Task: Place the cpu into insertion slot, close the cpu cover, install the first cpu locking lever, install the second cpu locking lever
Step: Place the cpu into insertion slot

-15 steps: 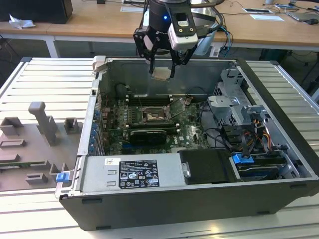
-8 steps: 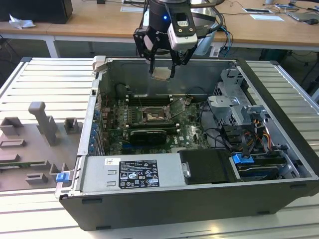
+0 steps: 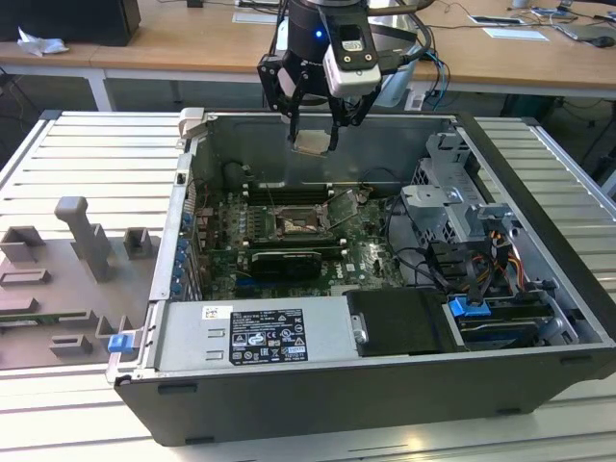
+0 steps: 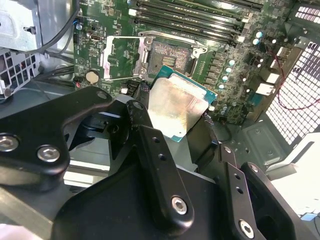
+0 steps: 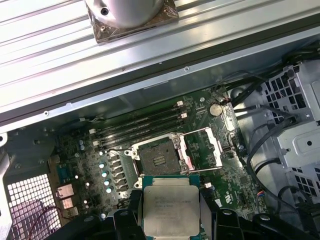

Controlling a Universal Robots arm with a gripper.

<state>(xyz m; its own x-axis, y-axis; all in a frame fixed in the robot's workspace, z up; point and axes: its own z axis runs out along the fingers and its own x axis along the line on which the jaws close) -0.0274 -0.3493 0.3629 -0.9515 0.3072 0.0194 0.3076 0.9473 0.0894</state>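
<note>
- black two-finger gripper [image 3: 313, 135] clamped on small flat square silver-topped cpu [image 3: 310, 142]; chip hangs over the open dark metal computer case [image 3: 318, 404], well apart from the board
- exterior view: square dark silver-rimmed insertion slot [image 3: 295, 224] at chip's 6 o'clock; thin silvery cpu cover [image 3: 340, 208] lies open at slot's 3 o'clock
- risk: a skewed or rotated descent could bend socket pins; the open cover could snag a finger
- room: case back wall near at 12 o'clock; long black memory slots [image 3: 289, 191] between chip and slot

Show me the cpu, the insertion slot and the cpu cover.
cpu [image 5: 169, 210]: first wrist view, metal top.
insertion slot [image 5: 159, 161]: first wrist view, dark middle.
cpu cover [image 4: 107, 64]: second wrist view, outer frame bar.
</note>
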